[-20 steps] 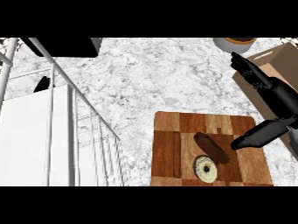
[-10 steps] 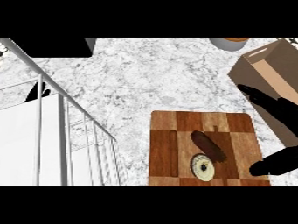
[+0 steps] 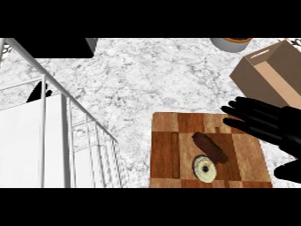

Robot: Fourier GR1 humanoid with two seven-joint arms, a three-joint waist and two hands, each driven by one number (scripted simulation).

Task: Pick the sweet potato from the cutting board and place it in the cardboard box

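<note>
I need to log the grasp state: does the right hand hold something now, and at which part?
Nothing is held. The right hand is open above the cutting board's right edge, and the sweet potato lies untouched on it.

Open right robot hand hovers beside the sweet potato (on the cutting board).

One head view only — looking steeply down on the marble counter, close in, cutting board low right.
</note>
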